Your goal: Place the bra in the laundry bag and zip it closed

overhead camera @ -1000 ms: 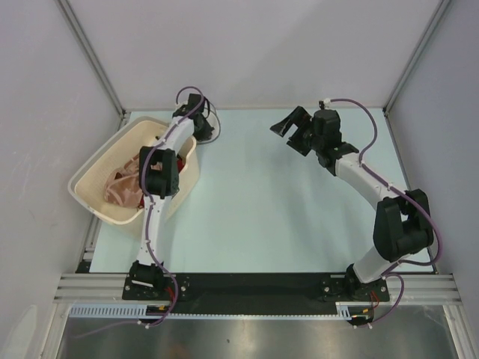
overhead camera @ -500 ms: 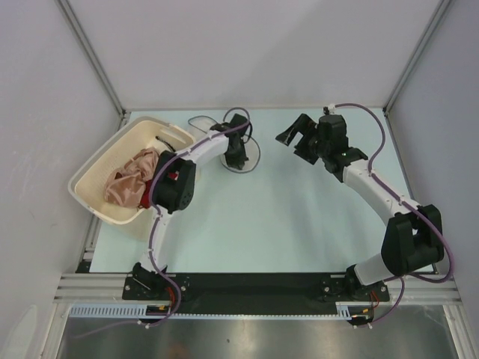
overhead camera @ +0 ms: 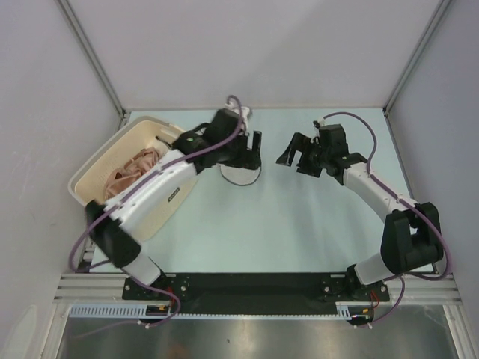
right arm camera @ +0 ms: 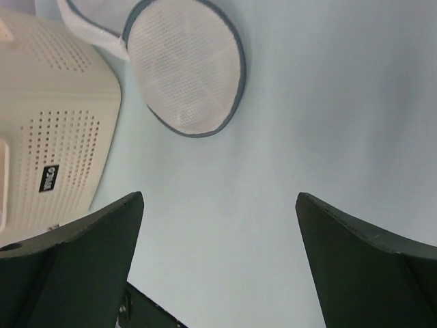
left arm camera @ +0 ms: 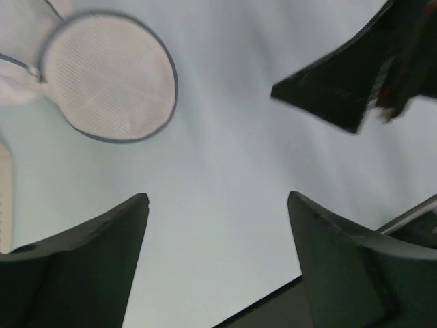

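The laundry bag (overhead camera: pixel 241 176) lies on the pale table just right of the basket, a round white mesh disc with a dark rim (left arm camera: pixel 109 85) (right arm camera: pixel 188 75). A second mesh flap joins it on the basket side. My left gripper (overhead camera: pixel 253 152) (left arm camera: pixel 218 198) hovers over the bag's far edge, open, nothing between its fingers. To the right of the bag my right gripper (overhead camera: pixel 296 155) (right arm camera: pixel 218 198) also stands open and empty, pointing toward it. The salmon-pink bra (overhead camera: pixel 129 177) lies crumpled inside the basket.
A cream perforated plastic basket (overhead camera: pixel 97 161) (right arm camera: pixel 54 130) stands at the left edge of the table, and my left arm stretches across its front corner. Grey walls with metal posts close in the table on three sides.
My left arm swung from the basket's back corner to the table's middle, bringing the bag along, then opened and let it go. The right gripper moved slightly nearer.
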Controlling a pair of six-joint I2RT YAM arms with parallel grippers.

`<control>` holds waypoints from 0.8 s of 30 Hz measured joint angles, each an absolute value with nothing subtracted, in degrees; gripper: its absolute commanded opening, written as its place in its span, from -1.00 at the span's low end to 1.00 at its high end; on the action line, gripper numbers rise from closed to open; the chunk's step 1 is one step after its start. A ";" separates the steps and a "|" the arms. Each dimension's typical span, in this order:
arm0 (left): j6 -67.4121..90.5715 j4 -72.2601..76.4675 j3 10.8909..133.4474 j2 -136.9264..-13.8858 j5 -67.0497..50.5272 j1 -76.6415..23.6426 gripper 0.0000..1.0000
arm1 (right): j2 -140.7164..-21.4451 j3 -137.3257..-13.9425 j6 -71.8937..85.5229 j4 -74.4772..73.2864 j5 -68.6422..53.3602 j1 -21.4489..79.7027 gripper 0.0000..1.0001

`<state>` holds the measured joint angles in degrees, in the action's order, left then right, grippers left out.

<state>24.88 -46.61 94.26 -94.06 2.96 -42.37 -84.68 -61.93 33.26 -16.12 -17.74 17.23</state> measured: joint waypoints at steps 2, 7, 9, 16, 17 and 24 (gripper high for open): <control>24.29 -45.52 94.02 -87.53 3.73 -40.23 0.91 | -86.46 -62.13 31.57 -14.94 -20.32 17.37 1.00; 25.02 -43.42 93.12 -79.35 9.41 -29.26 0.96 | -95.96 -65.08 28.25 -9.89 -23.22 19.11 0.99; 24.91 -42.92 93.01 -80.53 11.55 -26.15 0.99 | -99.66 -66.15 27.46 -7.20 -23.51 20.10 0.99; 21.43 -42.70 91.81 -90.98 15.31 -23.00 0.83 | -114.48 -73.95 26.41 -0.58 -23.64 22.63 1.00; 20.86 -42.70 91.81 -91.96 15.29 -22.81 0.73 | -115.98 -74.65 26.33 -0.16 -23.18 22.81 0.97; 16.53 -42.00 90.26 -94.96 16.80 -22.35 0.33 | -122.10 -83.18 24.93 -0.45 -18.76 23.03 0.75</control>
<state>16.53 -42.00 90.26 -94.96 16.80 -22.35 -122.10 -83.18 24.93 -0.45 -18.76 23.03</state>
